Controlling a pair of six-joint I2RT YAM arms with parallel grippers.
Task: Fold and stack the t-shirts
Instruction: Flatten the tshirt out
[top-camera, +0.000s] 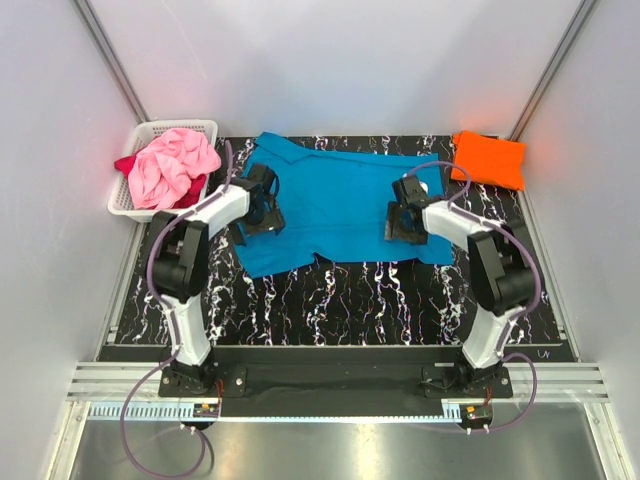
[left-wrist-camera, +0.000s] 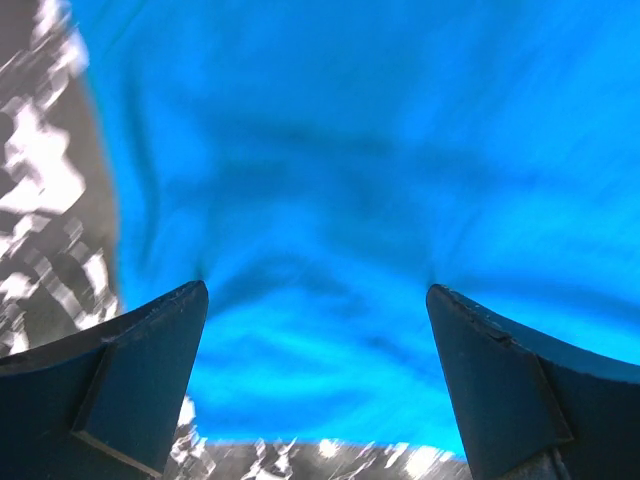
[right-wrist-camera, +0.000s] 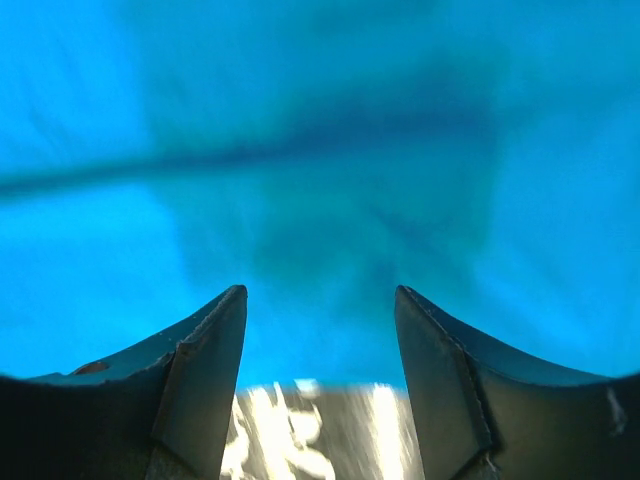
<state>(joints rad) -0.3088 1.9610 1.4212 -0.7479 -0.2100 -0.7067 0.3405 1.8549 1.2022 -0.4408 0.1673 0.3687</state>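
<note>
Our left pincer (left-wrist-camera: 316, 290) and right pincer (right-wrist-camera: 320, 292) are both hanging spread and pinching nothing. The turquoise t-shirt (top-camera: 340, 205) is lying on the marbled counter (top-camera: 330, 300) beneath and ahead of each. We are judging that a clean fold means pinching the cloth edge just behind both sets of tips, level with each other, and lifting together.

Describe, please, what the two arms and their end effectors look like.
The left arm and right arm match: white rounded links between bulky black joints, each trailed by thin purple cables looping from the base. The left end effector and right end effector are black, with two dark, wedge-shaped fingers tapering to blunt tips. No markings are legible.
</note>
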